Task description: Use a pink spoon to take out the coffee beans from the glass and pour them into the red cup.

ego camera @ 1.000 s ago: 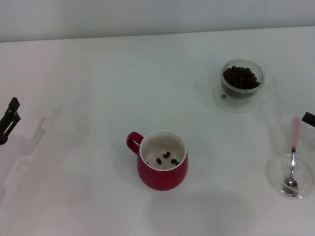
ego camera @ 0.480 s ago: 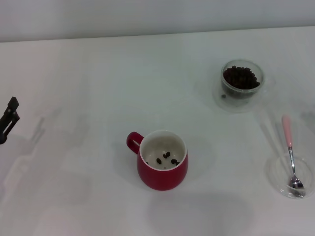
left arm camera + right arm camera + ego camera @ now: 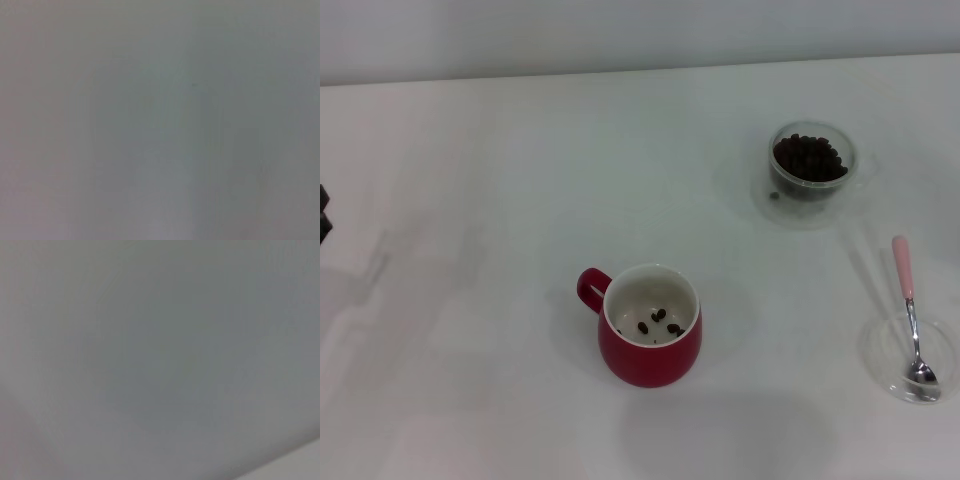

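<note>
The red cup (image 3: 651, 345) stands at the front middle of the white table, with a few coffee beans (image 3: 658, 322) on its white bottom. The small clear glass (image 3: 811, 172) stands at the back right, filled with a heap of dark coffee beans (image 3: 808, 158). The pink spoon (image 3: 903, 270) lies free at the far right, its silver bowl resting in a flat clear dish (image 3: 880, 365) and its handle pointing away from me. Only a dark tip of my left gripper (image 3: 323, 215) shows at the left edge. My right gripper is out of view. Both wrist views show only blank grey surface.
The white table (image 3: 520, 200) ends at a pale wall at the back. One stray bean (image 3: 775, 195) lies at the foot of the glass.
My right gripper let go of the spoon and left the view to the right; the spoon's handle settled down. My left gripper drew back towards the left edge.
</note>
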Controlling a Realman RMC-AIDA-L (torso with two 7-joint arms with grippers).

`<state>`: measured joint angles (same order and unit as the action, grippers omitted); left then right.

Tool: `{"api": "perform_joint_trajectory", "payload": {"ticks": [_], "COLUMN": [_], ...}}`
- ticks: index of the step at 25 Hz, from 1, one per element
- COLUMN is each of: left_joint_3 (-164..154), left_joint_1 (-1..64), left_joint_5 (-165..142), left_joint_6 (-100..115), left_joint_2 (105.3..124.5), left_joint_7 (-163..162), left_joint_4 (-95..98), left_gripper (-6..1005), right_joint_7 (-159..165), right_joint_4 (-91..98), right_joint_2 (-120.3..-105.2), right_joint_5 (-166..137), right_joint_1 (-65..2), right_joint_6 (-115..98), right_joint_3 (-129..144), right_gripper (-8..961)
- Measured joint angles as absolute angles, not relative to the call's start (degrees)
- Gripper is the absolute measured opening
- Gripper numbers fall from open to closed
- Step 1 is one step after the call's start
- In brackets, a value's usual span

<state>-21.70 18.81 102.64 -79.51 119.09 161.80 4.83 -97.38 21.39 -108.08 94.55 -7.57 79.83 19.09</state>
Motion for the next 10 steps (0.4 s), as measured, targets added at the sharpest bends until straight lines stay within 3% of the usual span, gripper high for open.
{"api": "perform_joint_trajectory", "payload": {"ticks": [10], "left_joint_3": [-21.62], "left_joint_1": [18.81], "left_joint_5": [106.99], "left_joint_6": [-79.63], "left_joint_2": [119.26], "left_joint_7": [161.85], "left_joint_4": [4.79], "left_gripper": [758], "right_joint_7": [-109.13], "right_joint_4": [20.33], "right_joint_2": [-109.99], "right_joint_5": [94.58], "right_joint_1": [-7.67], "right_joint_6": [78.71], "right_joint_3": [5.82], "right_gripper": [253]}}
